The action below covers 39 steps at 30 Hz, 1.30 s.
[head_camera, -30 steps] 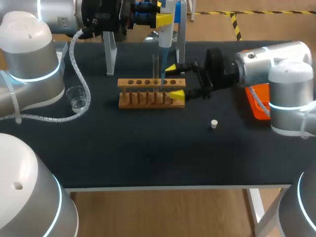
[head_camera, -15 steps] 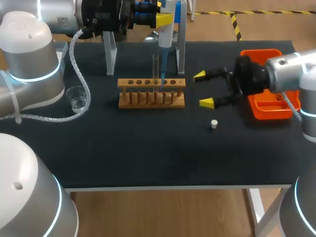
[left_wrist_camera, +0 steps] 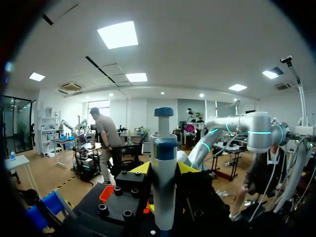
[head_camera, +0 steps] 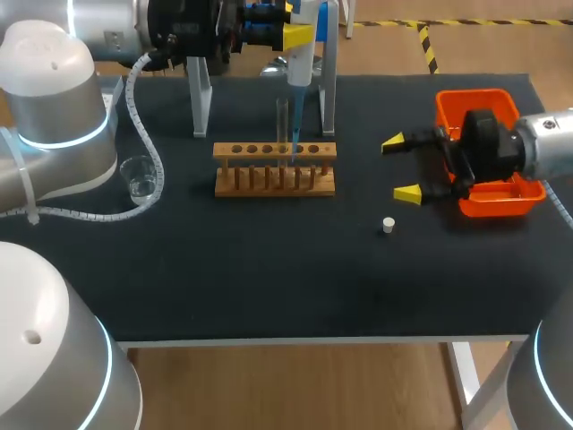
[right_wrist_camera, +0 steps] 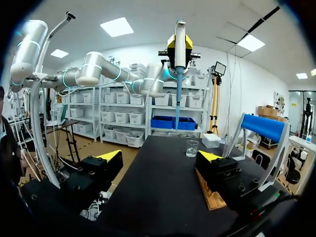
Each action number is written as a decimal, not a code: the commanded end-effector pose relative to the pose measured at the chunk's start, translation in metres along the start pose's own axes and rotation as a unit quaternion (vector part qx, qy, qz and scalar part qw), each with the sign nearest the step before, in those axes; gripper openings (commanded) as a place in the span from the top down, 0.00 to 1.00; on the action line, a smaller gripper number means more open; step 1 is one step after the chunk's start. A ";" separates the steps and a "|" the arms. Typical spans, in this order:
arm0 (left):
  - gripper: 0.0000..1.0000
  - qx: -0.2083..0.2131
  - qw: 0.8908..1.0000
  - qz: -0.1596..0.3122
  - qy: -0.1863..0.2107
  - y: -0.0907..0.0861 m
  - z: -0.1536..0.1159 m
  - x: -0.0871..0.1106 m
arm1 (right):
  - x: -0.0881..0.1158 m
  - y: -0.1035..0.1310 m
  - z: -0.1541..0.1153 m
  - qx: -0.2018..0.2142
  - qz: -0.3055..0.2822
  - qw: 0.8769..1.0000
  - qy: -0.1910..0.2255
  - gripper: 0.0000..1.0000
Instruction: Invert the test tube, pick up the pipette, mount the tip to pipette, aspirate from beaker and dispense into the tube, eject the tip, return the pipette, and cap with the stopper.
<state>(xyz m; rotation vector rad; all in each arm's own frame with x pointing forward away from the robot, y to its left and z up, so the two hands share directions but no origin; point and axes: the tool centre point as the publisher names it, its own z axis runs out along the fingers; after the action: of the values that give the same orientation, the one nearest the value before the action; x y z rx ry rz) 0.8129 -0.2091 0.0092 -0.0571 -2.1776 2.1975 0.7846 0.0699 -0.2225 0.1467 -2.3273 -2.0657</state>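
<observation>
My right gripper (head_camera: 400, 167) hangs between the rack (head_camera: 275, 167) and the bin (head_camera: 470, 95) at the table's (head_camera: 269, 269) right edge, with the stopper (head_camera: 388, 225) nearer the front edge. The beaker (head_camera: 139, 176) stands left of the rack.

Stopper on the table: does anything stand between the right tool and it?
Nothing visible does. In the head view the right tool is open near the stopper, with only bare black table between them. The wooden rack sits farther off, toward the left arm's side.
</observation>
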 end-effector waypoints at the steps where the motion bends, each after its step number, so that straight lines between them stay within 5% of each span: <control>1: 1.00 0.001 1.000 0.000 0.001 0.000 -0.001 0.000 | 0.000 -0.001 -0.002 -0.001 -0.001 1.000 0.001 0.00; 26: 1.00 0.001 1.000 0.000 0.001 0.000 -0.001 0.000 | 0.000 -0.001 -0.002 -0.001 -0.001 1.000 0.001 0.00; 39: 1.00 -0.020 0.998 0.011 -0.060 0.015 -0.079 -0.012 | 0.000 -0.001 -0.002 -0.001 -0.001 1.000 0.001 0.00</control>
<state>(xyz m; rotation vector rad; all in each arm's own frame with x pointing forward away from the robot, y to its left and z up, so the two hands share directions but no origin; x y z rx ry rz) 0.8393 -0.1602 -0.0054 0.0415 -2.2878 2.2149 0.7852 0.0677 -0.2238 0.1497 -2.3230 -2.0681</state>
